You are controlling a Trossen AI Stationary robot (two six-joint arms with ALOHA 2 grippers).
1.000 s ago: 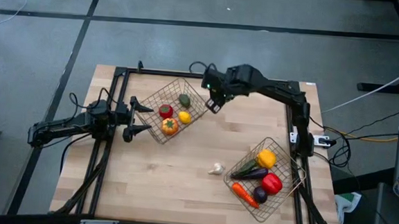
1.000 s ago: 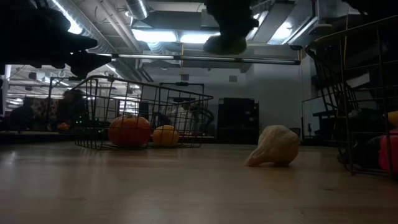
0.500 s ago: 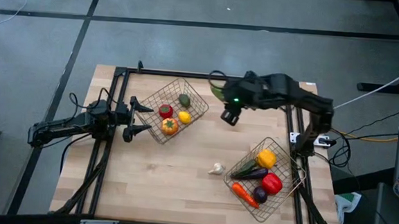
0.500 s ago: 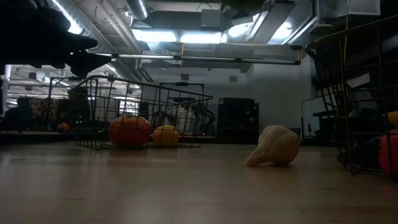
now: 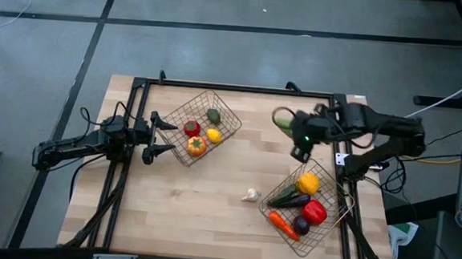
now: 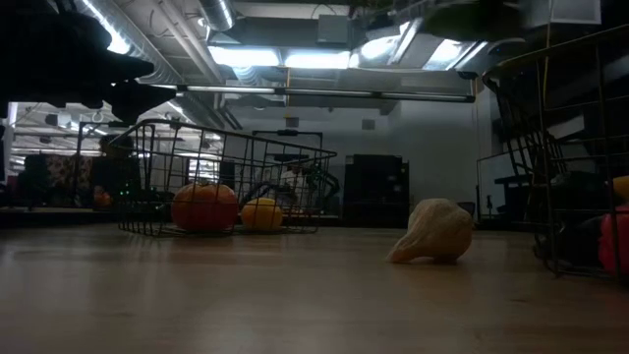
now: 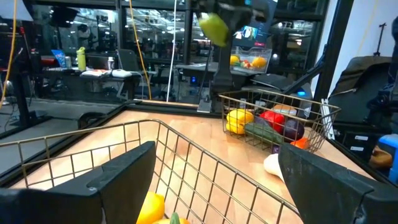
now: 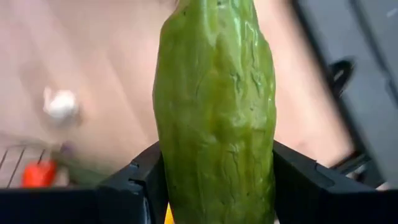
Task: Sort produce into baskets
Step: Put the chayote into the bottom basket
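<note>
My right gripper [image 5: 293, 133] is shut on a long, lumpy green vegetable [image 8: 214, 106], high above the table just beyond the right wire basket [image 5: 333, 186]. The vegetable also shows in the high view [image 5: 282, 119] and the left wrist view [image 7: 213, 28]. My left gripper [image 5: 160, 138] is open and empty at the left side of the left wire basket [image 5: 230, 118]. That basket holds a tomato [image 5: 192, 129], a lemon [image 5: 213, 135], an orange pepper [image 5: 197, 146] and an avocado [image 5: 213, 115]. A garlic bulb [image 5: 249, 195] lies on the table between the baskets. My right gripper pinches the green vegetable between its two fingers [image 8: 140, 183], on two opposite sides near one end [image 8: 174, 177]. Most of the vegetable sticks out forward past the fingers. It is lifted clear of the table and of both baskets.
The right basket holds a yellow pepper [image 5: 309, 183], an aubergine [image 5: 289, 201], a red pepper [image 5: 314, 212], a carrot [image 5: 281, 223] and a purple onion [image 5: 301, 225]. A black frame [image 5: 217, 87] runs along the table's far and side edges. Bare wood lies at the near left.
My right gripper has carried the green vegetable from beside the left basket's far right corner toward the table's right edge. It now hangs by the right basket's far side. The vegetable has stayed clear of the table.
</note>
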